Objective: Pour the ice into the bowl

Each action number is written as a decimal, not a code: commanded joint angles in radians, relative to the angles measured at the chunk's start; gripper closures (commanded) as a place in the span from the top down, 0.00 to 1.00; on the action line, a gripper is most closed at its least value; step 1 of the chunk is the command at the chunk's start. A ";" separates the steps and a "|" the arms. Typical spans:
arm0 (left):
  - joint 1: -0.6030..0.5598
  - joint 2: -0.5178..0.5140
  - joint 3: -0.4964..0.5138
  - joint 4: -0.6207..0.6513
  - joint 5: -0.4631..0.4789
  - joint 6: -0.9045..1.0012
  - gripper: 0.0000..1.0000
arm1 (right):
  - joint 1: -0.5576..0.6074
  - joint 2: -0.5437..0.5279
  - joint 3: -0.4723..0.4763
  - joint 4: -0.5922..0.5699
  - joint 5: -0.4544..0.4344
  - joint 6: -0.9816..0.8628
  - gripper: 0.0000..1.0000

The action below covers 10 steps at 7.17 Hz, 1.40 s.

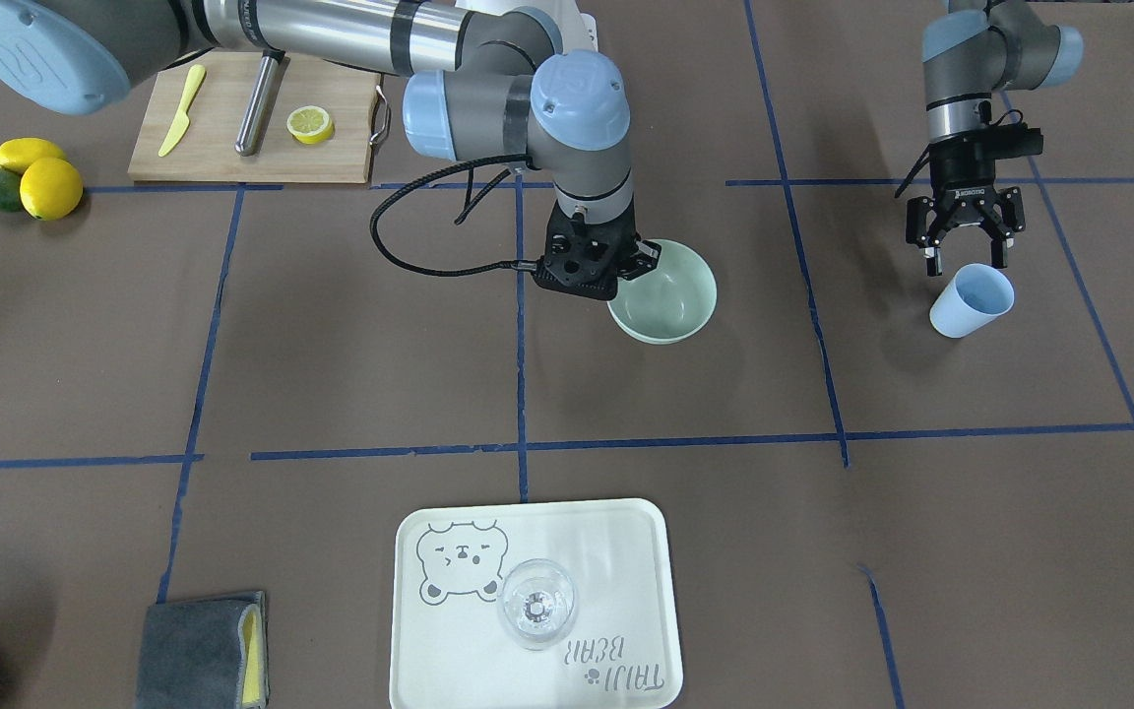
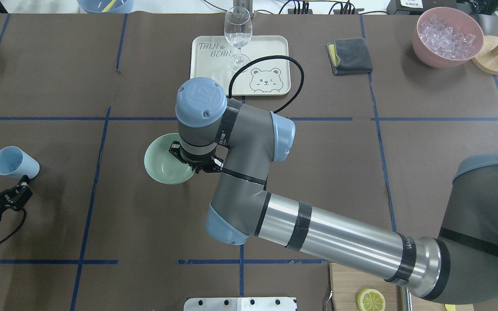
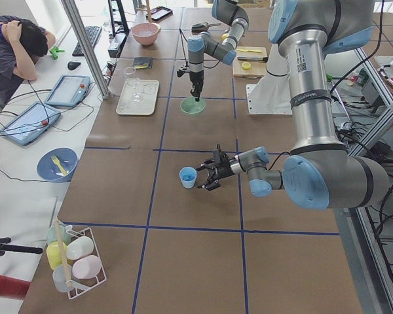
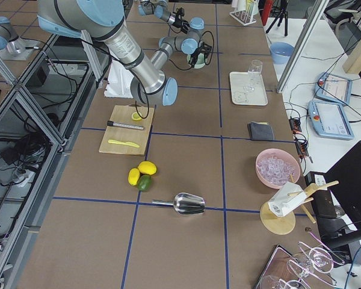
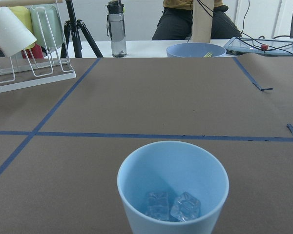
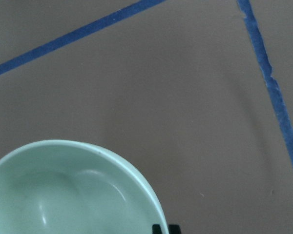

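The pale mint-green bowl (image 1: 677, 303) (image 2: 159, 167) is held just above the table's middle, and nothing shows inside it. My right gripper (image 1: 638, 264) (image 6: 166, 228) points straight down, its jaws pinched on the bowl's (image 6: 63, 195) rim. A light blue cup (image 1: 971, 301) (image 2: 14, 162) stands upright far off on my left side. Two clear ice cubes (image 5: 173, 205) lie at the bottom of the cup (image 5: 172, 185). My left gripper (image 1: 966, 258) (image 2: 3, 186) is open, level with the cup and just behind it, with the cup beyond its fingertips.
A cream tray (image 1: 626, 551) carries a clear stemmed glass (image 1: 537, 603). A folded grey cloth (image 1: 195, 652) lies beside it. A pink container (image 2: 426, 47) holds many ice cubes. A cutting board (image 1: 232, 158), lemons (image 1: 47, 187) and a metal scoop (image 4: 189, 203) lie on my right.
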 commanded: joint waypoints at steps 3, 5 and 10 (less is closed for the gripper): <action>0.001 -0.079 0.071 -0.001 0.014 0.028 1.00 | -0.009 0.043 -0.088 0.024 -0.058 -0.007 0.00; 0.000 -0.090 0.088 -0.004 0.014 0.058 1.00 | -0.015 0.043 -0.094 0.047 -0.061 -0.007 0.17; -0.061 -0.081 0.085 -0.011 0.021 0.095 1.00 | -0.017 0.046 -0.107 0.068 -0.091 -0.009 1.00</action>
